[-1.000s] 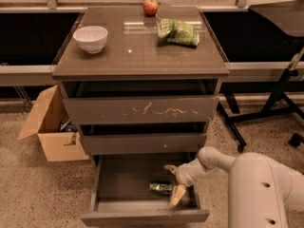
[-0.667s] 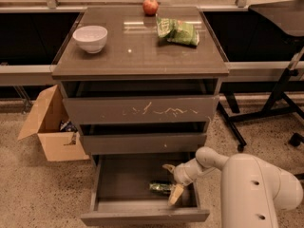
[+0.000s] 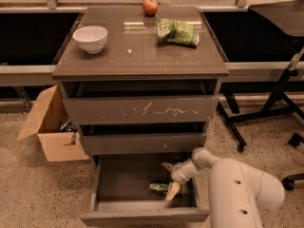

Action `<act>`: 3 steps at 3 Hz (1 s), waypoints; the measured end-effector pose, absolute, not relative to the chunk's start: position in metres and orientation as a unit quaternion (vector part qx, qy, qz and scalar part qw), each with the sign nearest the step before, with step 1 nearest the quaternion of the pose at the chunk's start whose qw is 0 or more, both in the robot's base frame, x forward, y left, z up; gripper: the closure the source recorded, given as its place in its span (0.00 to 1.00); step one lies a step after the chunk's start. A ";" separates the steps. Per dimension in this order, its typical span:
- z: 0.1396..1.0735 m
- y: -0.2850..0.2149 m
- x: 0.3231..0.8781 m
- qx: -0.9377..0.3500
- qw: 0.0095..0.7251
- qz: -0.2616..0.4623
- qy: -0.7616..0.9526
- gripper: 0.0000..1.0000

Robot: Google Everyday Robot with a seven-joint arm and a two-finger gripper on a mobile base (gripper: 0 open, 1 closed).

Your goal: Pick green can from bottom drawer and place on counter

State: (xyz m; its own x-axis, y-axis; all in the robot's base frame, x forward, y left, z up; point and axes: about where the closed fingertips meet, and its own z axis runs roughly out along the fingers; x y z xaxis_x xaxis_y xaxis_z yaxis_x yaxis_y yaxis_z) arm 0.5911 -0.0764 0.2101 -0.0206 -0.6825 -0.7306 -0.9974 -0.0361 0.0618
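Note:
The bottom drawer [image 3: 114,208] is pulled open under the cabinet, its inside bare grey. The green can [image 3: 157,187] lies on its side on the drawer floor, right of the middle. My gripper [image 3: 169,180] reaches into the drawer from the right. Its fingers are spread, one [image 3: 167,166] above the can's right end and one [image 3: 172,191] below it. The can rests on the drawer floor between them. The counter [image 3: 137,46] is the glossy grey-brown cabinet top above.
On the counter stand a white bowl [image 3: 90,38], a red apple [image 3: 150,6] and a green snack bag [image 3: 177,32]. An open cardboard box [image 3: 50,127] sits on the floor to the left. A black stand [image 3: 280,94] is at the right.
My arm has shifted left a little, bringing the gripper closer over the can's right end. The can has not moved.

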 end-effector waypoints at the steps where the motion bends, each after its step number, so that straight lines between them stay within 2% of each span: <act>1: 0.190 -0.073 0.601 -0.650 0.254 0.305 0.648 0.00; 2: 0.170 -0.067 0.607 -0.654 0.245 0.301 0.649 0.00; 3: 0.154 -0.062 0.612 -0.656 0.240 0.299 0.650 0.18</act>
